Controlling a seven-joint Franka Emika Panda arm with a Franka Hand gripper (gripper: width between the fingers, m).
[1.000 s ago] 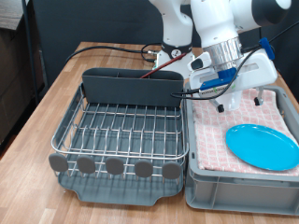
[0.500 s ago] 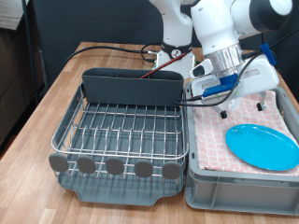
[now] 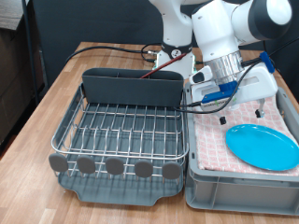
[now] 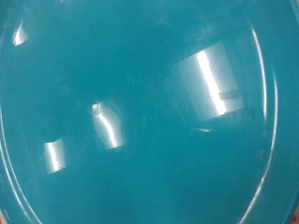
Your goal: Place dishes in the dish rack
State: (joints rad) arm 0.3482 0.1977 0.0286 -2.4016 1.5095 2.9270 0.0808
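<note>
A round light-blue plate lies flat on the pink checked cloth inside the grey crate at the exterior view's right. My gripper hangs just above the plate's far edge, open, its two dark fingertips spread wide with nothing between them. In the wrist view the plate fills the whole picture and no fingers show. The dish rack, silver wire on a grey tray, stands at the exterior view's left with no dish in it.
A tall dark-grey caddy stands along the rack's far side, and round grey discs line its near edge. Cables and my arm's white base stand behind on the wooden table.
My gripper has come down and slightly towards the exterior view's bottom, closer to the plate. The plate and the rack have not moved.
</note>
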